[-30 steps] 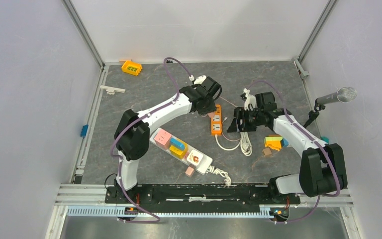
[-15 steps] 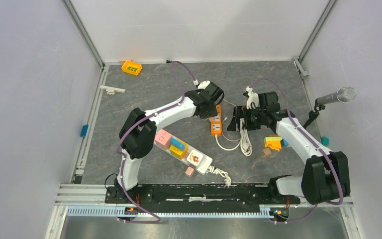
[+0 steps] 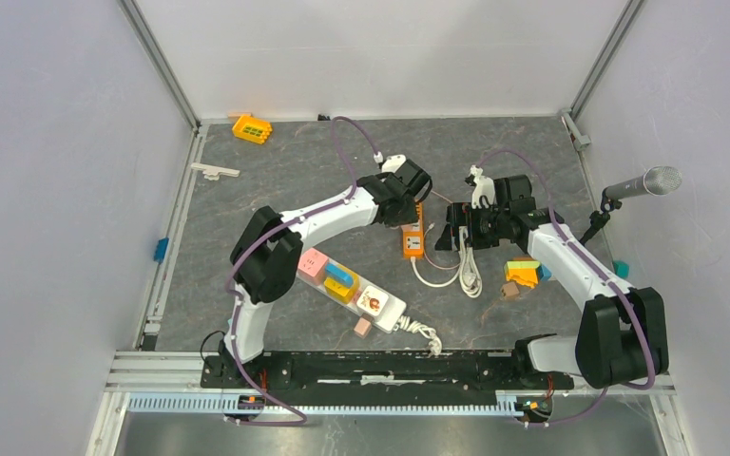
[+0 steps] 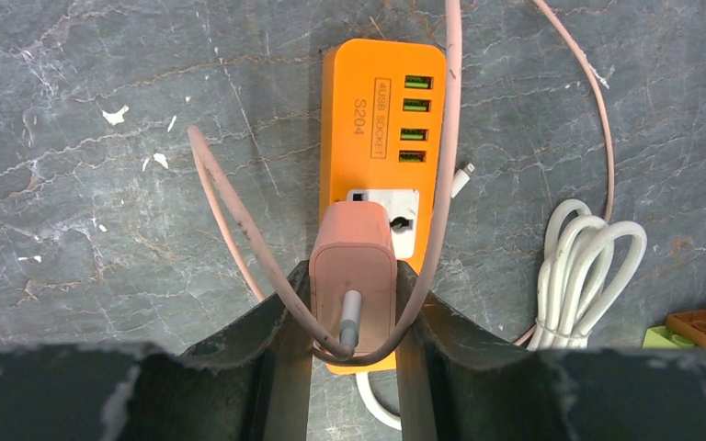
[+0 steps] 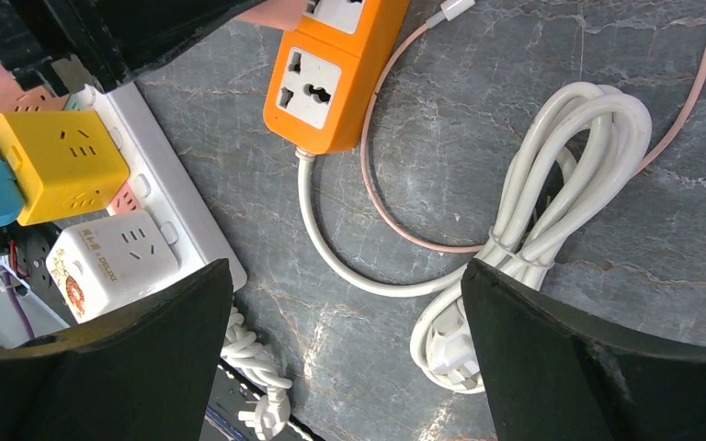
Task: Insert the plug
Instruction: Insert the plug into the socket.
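Nearest in the overhead view, low in the middle of the frame, a white power strip [image 3: 347,285] lies slantwise on the grey table [image 3: 276,180]. Only the right wrist view shows clearly what is plugged into it, at the left of that frame: a yellow cube adapter [image 5: 60,161] and a white adapter [image 5: 110,262] bearing a red-orange picture and print too fine to read. That view also shows the right hand [image 5: 347,276] released, its two dark fingers spread wide at the lower corners with nothing between them, above a bundled white cord [image 5: 552,211] whose lead runs to the end of the orange power strip [image 5: 331,73]. Farther in, at the centre of the overhead frame, the left hand [image 3: 409,207] sits over that strip, but the arm hides its grip there. The left wrist view supplies it: the hand is clenched on the pink plug [image 4: 353,257], a finger on each side, the plug held just above the strip's white socket face at bottom centre. The prongs are not yet seated. A pink cable [image 4: 230,211] loops from the plug's back across the strip. Beside four green USB ports the orange casing reads "4USB SOCKET", boxed, and "S204". Farthest, and seen only from overhead, are a microphone [image 3: 642,182] at the right edge and an orange brick [image 3: 251,127] at upper left.
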### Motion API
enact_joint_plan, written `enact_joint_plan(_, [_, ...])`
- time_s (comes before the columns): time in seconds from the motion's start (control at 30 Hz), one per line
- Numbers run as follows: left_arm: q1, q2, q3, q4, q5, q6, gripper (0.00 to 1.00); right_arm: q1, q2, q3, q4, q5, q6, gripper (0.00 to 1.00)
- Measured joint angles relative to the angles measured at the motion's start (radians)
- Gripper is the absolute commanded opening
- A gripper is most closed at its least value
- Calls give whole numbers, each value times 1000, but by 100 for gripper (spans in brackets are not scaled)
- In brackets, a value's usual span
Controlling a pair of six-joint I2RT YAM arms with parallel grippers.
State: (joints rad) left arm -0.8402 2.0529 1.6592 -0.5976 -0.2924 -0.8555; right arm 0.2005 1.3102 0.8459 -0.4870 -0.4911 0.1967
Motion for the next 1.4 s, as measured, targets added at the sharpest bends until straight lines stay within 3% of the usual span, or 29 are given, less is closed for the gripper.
enact_joint_plan(0.37, [-6, 26, 0, 22, -30, 2, 2, -1, 1, 0, -1, 0, -11, 98])
enact_joint_plan(0.7, [-60, 68, 55, -23, -148, 28, 2, -6, 1, 0, -1, 8, -11, 98])
enact_joint_plan(1.4, [-85, 110, 103, -69, -193, 28, 2, -13, -5, -35, 0, 31, -11, 98])
